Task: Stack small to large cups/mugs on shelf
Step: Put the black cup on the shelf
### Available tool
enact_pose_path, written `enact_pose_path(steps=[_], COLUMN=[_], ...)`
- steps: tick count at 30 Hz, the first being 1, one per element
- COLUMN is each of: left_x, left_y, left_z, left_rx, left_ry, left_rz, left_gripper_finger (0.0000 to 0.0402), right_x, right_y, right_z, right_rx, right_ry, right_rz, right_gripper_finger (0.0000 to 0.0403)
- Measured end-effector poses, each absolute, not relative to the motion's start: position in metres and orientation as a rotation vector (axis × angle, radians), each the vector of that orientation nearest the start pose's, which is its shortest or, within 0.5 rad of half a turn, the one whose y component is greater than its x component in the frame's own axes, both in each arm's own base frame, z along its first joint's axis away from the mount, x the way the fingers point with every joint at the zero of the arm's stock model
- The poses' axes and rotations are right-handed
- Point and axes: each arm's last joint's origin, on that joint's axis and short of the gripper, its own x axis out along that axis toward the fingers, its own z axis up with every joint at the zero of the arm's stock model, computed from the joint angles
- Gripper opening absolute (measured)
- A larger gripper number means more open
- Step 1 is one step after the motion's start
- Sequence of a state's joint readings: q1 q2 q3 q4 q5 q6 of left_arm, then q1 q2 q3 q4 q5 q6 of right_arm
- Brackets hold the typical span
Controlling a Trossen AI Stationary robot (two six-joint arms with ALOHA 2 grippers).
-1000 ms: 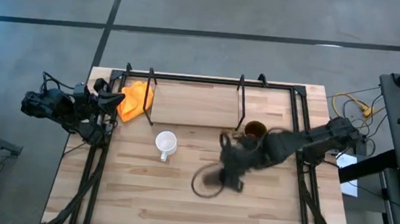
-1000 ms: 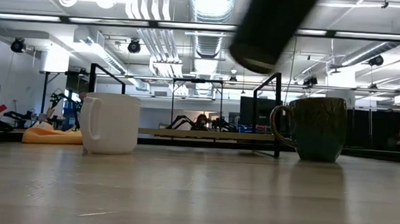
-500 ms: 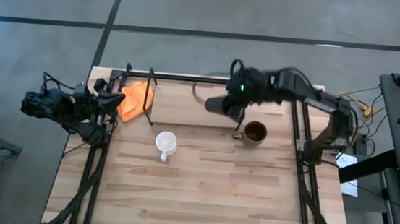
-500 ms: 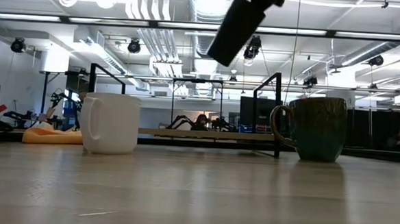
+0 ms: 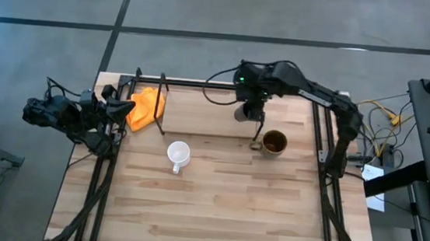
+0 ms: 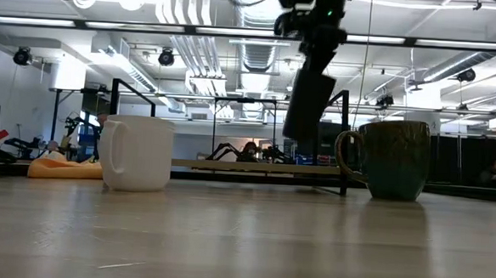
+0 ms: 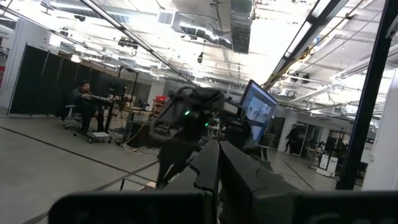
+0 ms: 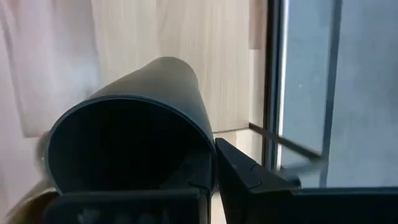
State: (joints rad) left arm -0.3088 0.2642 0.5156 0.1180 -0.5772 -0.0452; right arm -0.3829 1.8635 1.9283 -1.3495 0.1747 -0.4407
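My right gripper [image 5: 251, 102] is over the wooden shelf [image 5: 200, 113], shut on the small black cup [image 6: 309, 106], which also shows in the right wrist view [image 8: 134, 140]. The brown mug [image 5: 274, 142] stands on the table just in front of the shelf, and shows in the low view too [image 6: 391, 159]. The white mug [image 5: 178, 155] stands on the table left of it, handle toward the near edge. My left gripper [image 5: 128, 107] waits shut and empty at the table's left edge. My right gripper holds the black cup by its rim wall [image 8: 209, 163], coming from above. One finger [image 8: 244, 169] lies outside the wall; the other is lost in the dark of the mouth. The cup hangs below the gripper, mouth up, slightly tilted, its base [image 6: 300, 135] clear of the shelf board.
An orange cloth [image 5: 146, 107] lies at the shelf's left end. Thin black rods [image 5: 259, 109] frame the shelf and stand up near the cup. Dark frame bars run along the table's left and right sides. Bare plank tabletop [image 5: 214, 214] lies toward the near edge.
My right gripper has carried the black cup from over the table's middle up and toward the far edge, to above the shelf. Over the shelf the cup has come lower and turned from strongly tilted to nearly upright. The mugs have stayed put.
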Motion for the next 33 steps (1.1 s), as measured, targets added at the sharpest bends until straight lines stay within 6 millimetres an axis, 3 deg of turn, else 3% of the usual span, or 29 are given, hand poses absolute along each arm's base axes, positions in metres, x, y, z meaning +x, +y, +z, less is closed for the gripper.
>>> enact_pose_path(steps=[7,13,23,33], left_x=[0.077,0.079,0.079,0.079], left_y=[-0.008,-0.008,-0.009,-0.007], left_z=[0.32,0.316,0.315,0.315], left_rx=[-0.198,-0.191,-0.19,-0.197], left_ry=[-0.33,-0.314,-0.311,-0.315], left_rz=[0.259,0.262,0.263,0.301], left_gripper_finger=[0.0,0.0,0.0,0.0], right_x=[0.365,0.379,0.383,0.38], right_y=[-0.164,-0.173,-0.18,-0.186], right_z=[0.313,0.301,0.319,0.319], right_rx=[-0.265,-0.233,-0.224,-0.201], right_ry=[1.467,1.589,1.509,1.498], right_rz=[-0.113,-0.059,-0.168,-0.17], right_gripper_finger=[0.0009,0.0009,0.0034,0.0054])
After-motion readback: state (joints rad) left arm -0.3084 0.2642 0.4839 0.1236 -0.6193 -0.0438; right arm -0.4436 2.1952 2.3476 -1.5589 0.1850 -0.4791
